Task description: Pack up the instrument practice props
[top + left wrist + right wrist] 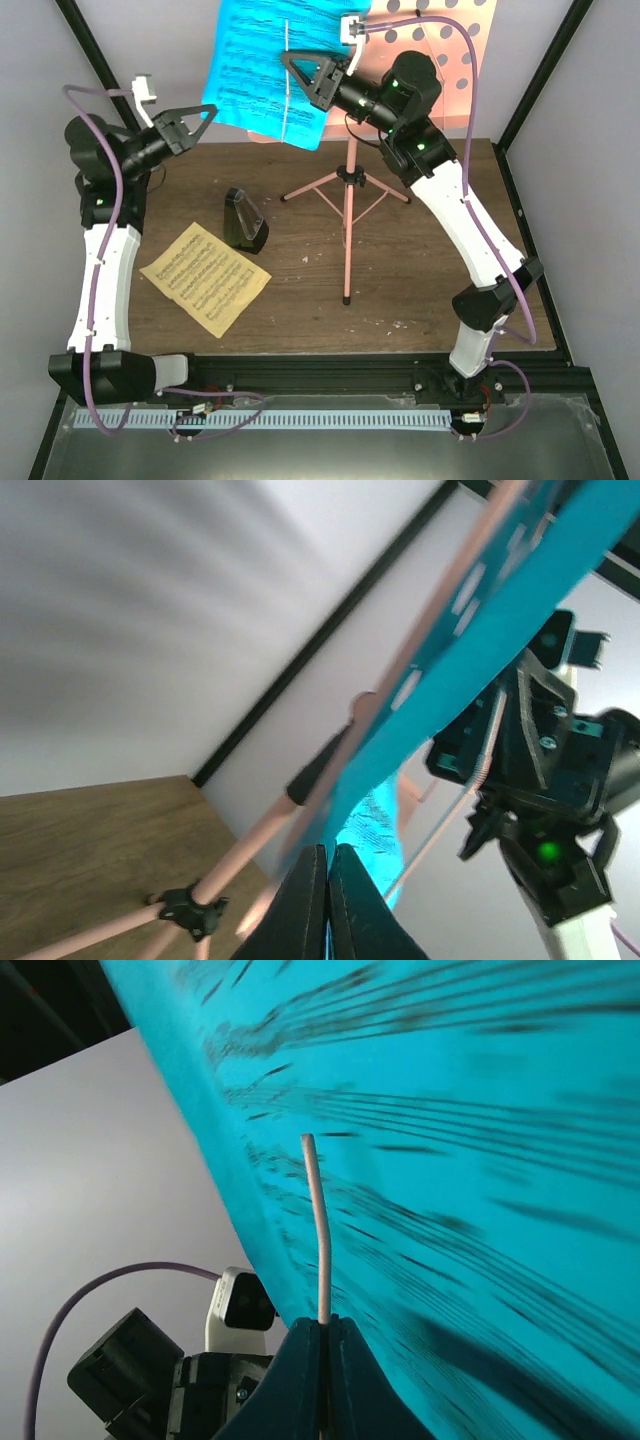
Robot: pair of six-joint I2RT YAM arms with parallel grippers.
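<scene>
The pink tripod music stand [347, 230] stands at the back middle, its hole-punched desk [455, 55] at the top. A cyan sheet-music page [250, 70] lies against the desk. My right gripper [289, 62] is shut on the stand's thin pink page-holder wire [318, 1230] in front of the cyan page [480, 1160]. My left gripper [212, 109] is at the page's lower left corner, shut, with a sliver of cyan between its fingers [305, 900]. A pale-yellow page [205, 278] lies flat at front left. The black pyramid metronome [243, 220] stands beside it.
The stand's legs [310, 187] spread over the wooden table [400, 290] to the right of the metronome. Black frame posts [540, 70] rise at both back corners against white walls. The right arm's wrist [550, 780] shows close in the left wrist view.
</scene>
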